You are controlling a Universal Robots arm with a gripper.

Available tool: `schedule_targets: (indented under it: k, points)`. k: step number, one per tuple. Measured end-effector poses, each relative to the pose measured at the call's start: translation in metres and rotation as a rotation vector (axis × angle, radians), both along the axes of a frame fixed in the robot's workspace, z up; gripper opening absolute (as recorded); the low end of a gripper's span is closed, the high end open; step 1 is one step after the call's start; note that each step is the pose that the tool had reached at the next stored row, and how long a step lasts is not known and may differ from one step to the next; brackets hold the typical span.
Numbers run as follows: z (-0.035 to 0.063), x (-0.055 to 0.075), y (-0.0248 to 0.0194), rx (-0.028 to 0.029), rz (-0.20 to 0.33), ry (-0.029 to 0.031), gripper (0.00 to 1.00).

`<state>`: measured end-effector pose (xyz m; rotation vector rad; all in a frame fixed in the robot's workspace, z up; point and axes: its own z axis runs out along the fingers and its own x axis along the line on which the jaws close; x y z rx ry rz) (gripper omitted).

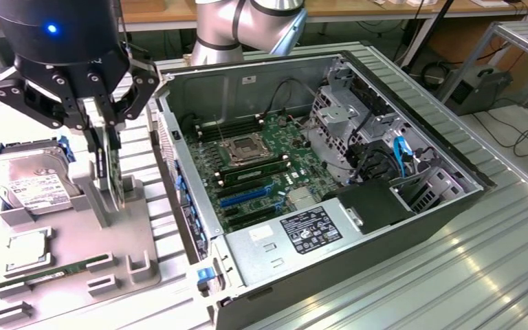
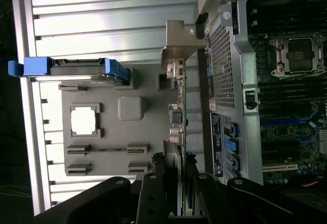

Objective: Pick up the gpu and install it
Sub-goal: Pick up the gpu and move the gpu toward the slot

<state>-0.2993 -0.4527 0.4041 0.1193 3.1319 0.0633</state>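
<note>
**Fingers clenched on the gpu, card upright above its holder**

On the ribbed counter [image 1: 466, 275] the open computer case [image 1: 245, 82] lay on its side, holding the motherboard [image 1: 264, 172] with free blue slots, and cabling at the exterior view's right. Just beside it sat the grey fixture [image 1: 140, 240], which carried the hard drive [image 1: 30, 182] in its blue frame, a processor [image 1: 27, 245] and a RAM stick [image 1: 53, 271], with the gpu held on edge above it. I read the gripper [image 1: 101, 134] as pinching the card's upper edge, with the fingers [image 2: 153, 193] pressed to either face of the gpu [image 2: 180, 127]. Risks as I judged them: a thin edge grip could let the card pivot, and the bracket could catch the near case wall.
</note>
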Motion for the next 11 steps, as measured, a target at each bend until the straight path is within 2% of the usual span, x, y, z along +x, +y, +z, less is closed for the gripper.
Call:
schedule_targets:
  k: [11]
  points:
    - [0.0025, 0.0000, 0.0000, 0.0000, 0.000, 0.0000, 0.26]
